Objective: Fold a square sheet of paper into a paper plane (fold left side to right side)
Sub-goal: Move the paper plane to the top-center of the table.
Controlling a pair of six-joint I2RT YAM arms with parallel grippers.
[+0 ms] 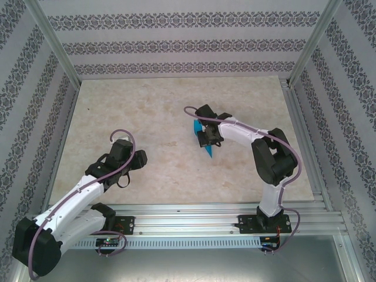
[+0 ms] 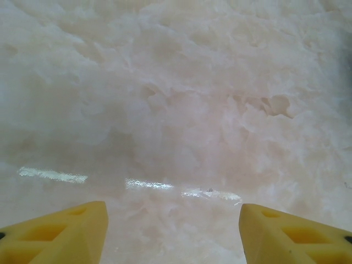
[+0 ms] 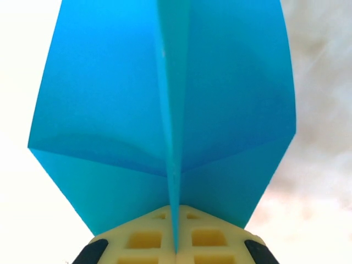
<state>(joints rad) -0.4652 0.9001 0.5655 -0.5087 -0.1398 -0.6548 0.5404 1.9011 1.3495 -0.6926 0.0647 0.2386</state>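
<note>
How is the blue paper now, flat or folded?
Folded. The paper plane has a middle crease with wings spreading either side, pinched by the right gripper.

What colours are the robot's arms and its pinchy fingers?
The left arm and right arm are white with black joints. A purplish cable loops along each. The fingers are yellow wedges with hollow cut-outs.

Bright even light; glare streaks (image 2: 148,184) cross the soft-focus table (image 2: 165,99).

Pale marbled table (image 1: 147,111) — glossy, beige; paper plane (image 1: 207,150) above its middle — contact unclear.
</note>
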